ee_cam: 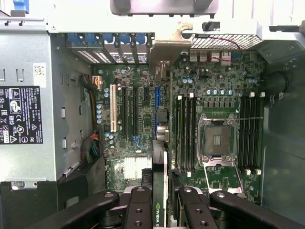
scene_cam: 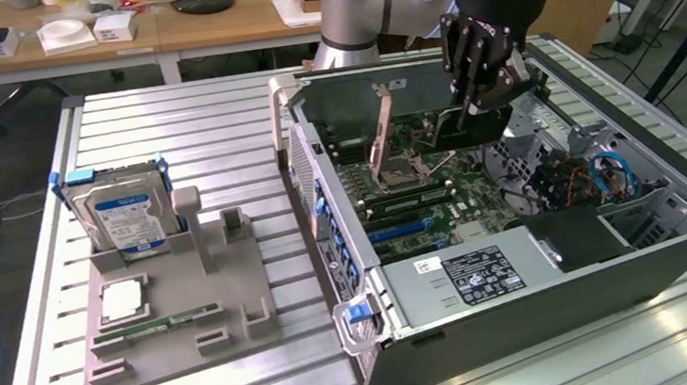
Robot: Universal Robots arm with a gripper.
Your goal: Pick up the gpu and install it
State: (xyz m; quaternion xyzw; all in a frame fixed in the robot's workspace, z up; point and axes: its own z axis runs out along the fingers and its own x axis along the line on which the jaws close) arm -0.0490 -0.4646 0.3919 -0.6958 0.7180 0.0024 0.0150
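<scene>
We see the open case (scene_cam: 555, 286) on the worktop (scene_cam: 173, 124), motherboard (ee_cam: 209, 95) exposed. At 12 o'clock above it, the tool (ee_cam: 164, 200) pinches the gpu (ee_cam: 162, 162) edge-on, partly closed; most of the card is hidden.

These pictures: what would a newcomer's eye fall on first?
First the open computer case on the exterior view's right, its green motherboard laid bare. Above the board hangs the black pincer, closed on the gpu, which is held edge-on over the slots. On the exterior view's left, a hard drive stands upright in a grey holder.
</scene>
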